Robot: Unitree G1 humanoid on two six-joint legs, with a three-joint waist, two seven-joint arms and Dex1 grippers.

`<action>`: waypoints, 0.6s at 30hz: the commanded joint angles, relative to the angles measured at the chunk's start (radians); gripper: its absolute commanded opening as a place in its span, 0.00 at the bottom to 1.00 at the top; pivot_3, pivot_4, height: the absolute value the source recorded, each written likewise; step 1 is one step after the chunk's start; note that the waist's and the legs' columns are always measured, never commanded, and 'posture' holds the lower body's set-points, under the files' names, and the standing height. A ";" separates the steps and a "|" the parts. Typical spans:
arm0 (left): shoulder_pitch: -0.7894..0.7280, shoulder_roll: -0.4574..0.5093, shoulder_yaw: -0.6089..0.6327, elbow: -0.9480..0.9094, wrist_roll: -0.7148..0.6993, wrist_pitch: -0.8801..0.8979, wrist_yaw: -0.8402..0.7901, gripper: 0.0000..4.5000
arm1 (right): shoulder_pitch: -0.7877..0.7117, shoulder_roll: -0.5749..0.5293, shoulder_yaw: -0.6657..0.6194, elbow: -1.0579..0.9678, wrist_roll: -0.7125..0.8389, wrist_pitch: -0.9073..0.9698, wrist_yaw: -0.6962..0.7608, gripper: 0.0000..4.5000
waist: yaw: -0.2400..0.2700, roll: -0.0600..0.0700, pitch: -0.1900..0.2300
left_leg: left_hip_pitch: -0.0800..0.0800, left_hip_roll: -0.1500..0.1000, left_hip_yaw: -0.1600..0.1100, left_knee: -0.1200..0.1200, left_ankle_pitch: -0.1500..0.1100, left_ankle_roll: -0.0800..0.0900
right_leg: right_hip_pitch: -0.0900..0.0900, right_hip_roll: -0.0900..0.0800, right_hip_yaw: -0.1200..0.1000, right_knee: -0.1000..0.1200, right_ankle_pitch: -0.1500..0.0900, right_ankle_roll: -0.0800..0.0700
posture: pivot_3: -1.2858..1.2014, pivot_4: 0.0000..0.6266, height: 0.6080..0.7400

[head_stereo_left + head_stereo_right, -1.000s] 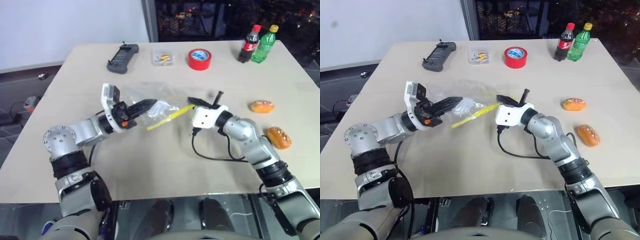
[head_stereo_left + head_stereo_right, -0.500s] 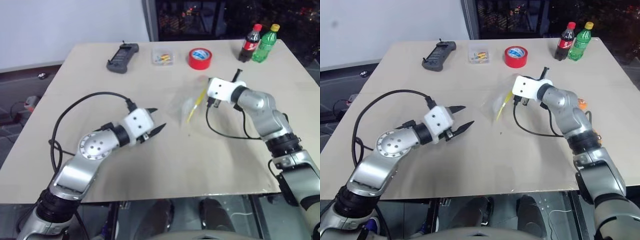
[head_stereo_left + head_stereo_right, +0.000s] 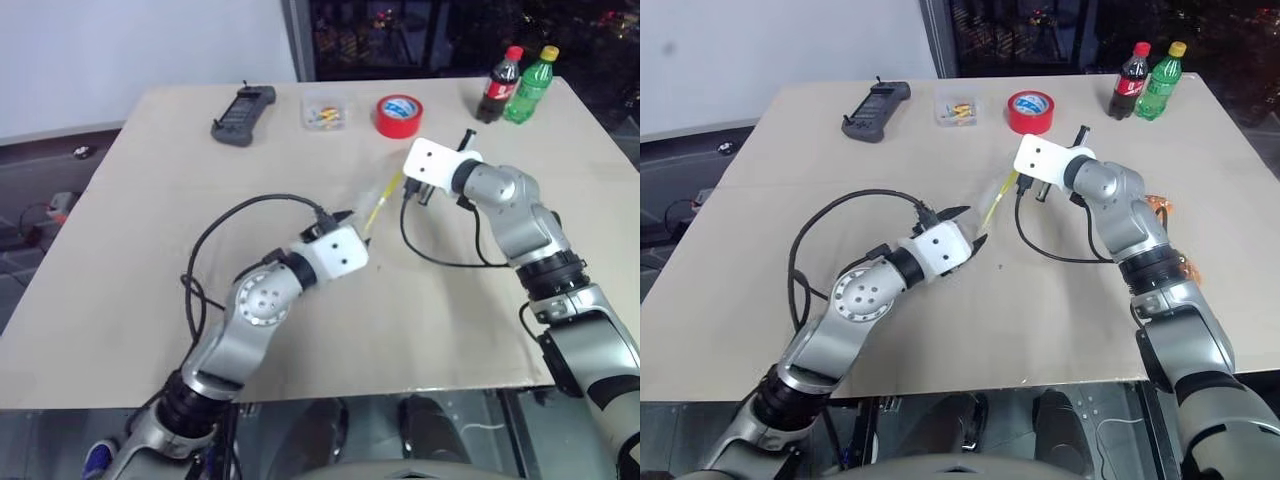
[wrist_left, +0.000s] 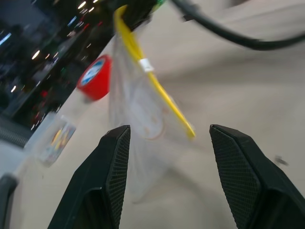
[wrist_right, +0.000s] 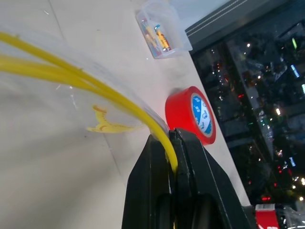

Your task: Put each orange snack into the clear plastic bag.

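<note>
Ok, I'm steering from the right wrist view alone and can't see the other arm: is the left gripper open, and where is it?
Observer: Open. The left gripper points at the lower end of the crinkly clear plastic bag, with its fingers not closed on it.
Operator: And the snacks?
Observer: The oval orange snacks lie on the beige table beyond your right arm, mostly hidden behind it.

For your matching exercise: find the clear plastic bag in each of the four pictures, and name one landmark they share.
Left eye: bag hangs at centre, below the right claw.
Right eye: bag at centre, just under the red tape.
Left wrist: bag hangs beyond the open fingers.
Right wrist: bag pinched by its yellow strip.
Shared landmark: the red tape.
</note>
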 commanded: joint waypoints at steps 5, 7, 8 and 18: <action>-0.082 -0.083 -0.016 0.085 0.069 0.019 0.036 0.62 | -0.016 0.001 0.002 -0.079 -0.003 0.028 0.002 0.00 | 0.000 0.000 0.000 | 0.000 0.000 0.000 0.001 0.000 0.000 | 0.000 0.000 0.000 0.001 0.000 0.000 | 0.52 0.24 1.00; -0.095 -0.096 -0.022 0.097 0.081 0.022 0.032 0.62 | -0.010 -0.001 0.001 -0.088 -0.006 0.033 0.001 0.00 | -0.001 0.000 0.000 | 0.000 0.000 0.000 0.001 0.000 0.000 | 0.000 0.000 0.000 0.001 0.000 0.000 | 0.52 0.24 1.00; -0.098 -0.100 -0.023 0.100 0.085 0.023 0.030 0.51 | -0.008 -0.002 0.000 -0.092 -0.006 0.035 0.000 0.00 | -0.001 0.000 0.000 | 0.000 0.000 0.000 0.001 0.000 0.000 | 0.000 0.000 0.000 0.001 0.000 0.000 | 0.52 0.24 1.00; -0.126 -0.069 0.021 0.134 0.098 -0.031 0.016 0.01 | 0.050 -0.037 0.000 -0.159 -0.003 0.075 0.048 0.00 | 0.000 0.000 0.000 | 0.000 0.000 0.000 0.002 0.000 0.000 | 0.000 0.000 0.000 0.001 0.000 0.000 | 0.52 0.24 1.00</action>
